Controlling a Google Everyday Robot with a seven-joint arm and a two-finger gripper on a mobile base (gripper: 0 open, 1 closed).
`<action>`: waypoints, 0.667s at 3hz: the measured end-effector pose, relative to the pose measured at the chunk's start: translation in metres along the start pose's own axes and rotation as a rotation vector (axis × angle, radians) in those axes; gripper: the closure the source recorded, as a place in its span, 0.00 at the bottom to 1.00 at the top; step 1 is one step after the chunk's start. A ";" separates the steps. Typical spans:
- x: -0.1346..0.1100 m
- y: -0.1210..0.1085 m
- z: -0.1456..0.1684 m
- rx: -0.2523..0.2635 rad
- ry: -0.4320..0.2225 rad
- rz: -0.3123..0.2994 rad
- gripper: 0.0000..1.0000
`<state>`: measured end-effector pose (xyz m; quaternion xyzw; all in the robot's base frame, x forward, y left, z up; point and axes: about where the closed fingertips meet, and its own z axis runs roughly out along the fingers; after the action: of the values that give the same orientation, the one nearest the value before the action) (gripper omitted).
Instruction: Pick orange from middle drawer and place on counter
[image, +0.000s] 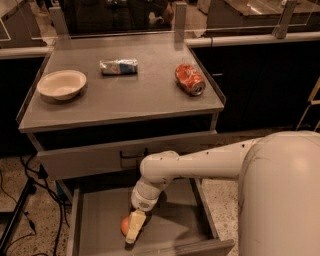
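The orange lies on the floor of the open middle drawer, left of centre near the front. My gripper reaches down into the drawer and sits right against the orange's right side, hiding part of it. My white arm stretches in from the right. The counter is the grey top above the drawers.
On the counter stand a white bowl at the left, a lying blue-and-white packet at the back and a lying red-orange soda can at the right. A closed drawer front with a dark handle sits above the open drawer. Cables run along the floor at left.
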<state>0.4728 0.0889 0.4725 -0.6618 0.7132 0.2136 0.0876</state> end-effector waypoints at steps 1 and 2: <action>0.004 0.003 0.007 -0.015 -0.004 0.003 0.00; 0.003 -0.006 0.022 -0.027 -0.013 0.006 0.00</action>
<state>0.4750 0.0952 0.4500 -0.6594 0.7117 0.2279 0.0828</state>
